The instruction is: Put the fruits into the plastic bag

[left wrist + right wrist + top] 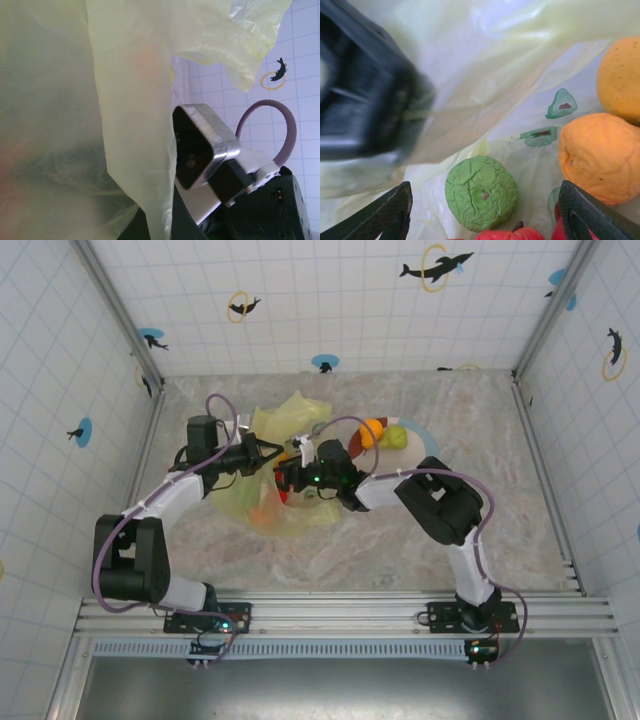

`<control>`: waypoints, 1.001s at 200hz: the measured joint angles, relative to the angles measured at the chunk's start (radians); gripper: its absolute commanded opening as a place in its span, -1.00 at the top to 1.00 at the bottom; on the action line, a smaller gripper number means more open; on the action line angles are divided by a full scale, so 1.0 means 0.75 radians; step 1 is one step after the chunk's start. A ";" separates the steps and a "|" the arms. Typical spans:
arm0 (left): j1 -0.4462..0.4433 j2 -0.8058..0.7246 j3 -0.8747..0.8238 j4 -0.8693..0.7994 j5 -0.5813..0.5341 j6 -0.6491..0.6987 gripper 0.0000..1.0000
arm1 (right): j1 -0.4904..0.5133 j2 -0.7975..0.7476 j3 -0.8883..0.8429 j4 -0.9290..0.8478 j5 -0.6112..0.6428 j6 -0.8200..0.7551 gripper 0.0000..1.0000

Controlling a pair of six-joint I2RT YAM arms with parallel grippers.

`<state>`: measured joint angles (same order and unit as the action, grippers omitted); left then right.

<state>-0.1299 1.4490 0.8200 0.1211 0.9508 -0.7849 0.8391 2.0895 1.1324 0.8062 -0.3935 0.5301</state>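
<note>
The plastic bag, thin, crinkled, translucent yellow-green film printed with small green-and-red marks, lies just left of the centre of the desk, its rim pinched in the closed left hand. Inside lie a wrinkled round green fruit, dimpled orange fruits and two glossy red fruits. The right hand hangs over them, its jaws wide and holding nothing.

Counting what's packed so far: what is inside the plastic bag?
Inside the plastic bag, the right wrist view shows a green fruit, an orange fruit, a yellow-orange fruit and two red fruits at the frame's edge. Anything beneath them or behind the folded film is hidden.
</note>
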 measured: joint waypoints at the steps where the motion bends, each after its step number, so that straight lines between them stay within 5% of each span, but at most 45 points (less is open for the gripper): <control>1: 0.000 0.000 0.000 0.001 0.000 0.000 1.00 | -0.002 -0.004 -0.004 0.001 -0.001 0.001 -0.54; 64: 0.000 0.000 -0.003 -0.006 -0.007 0.004 1.00 | -0.081 -0.223 -0.212 -0.056 0.038 -0.074 -0.48; 133: 0.000 0.000 -0.003 -0.029 -0.052 0.034 1.00 | -0.187 -0.748 -0.532 -0.380 0.230 -0.358 -0.50; 200: 0.000 0.000 -0.003 -0.032 -0.059 0.034 1.00 | -0.465 -0.960 -0.604 -0.628 0.573 -0.293 -0.88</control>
<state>-0.1299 1.4490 0.8177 0.0975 0.9066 -0.7597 0.4900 1.3697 0.6796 0.3355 0.0360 0.3103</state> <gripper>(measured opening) 0.042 0.910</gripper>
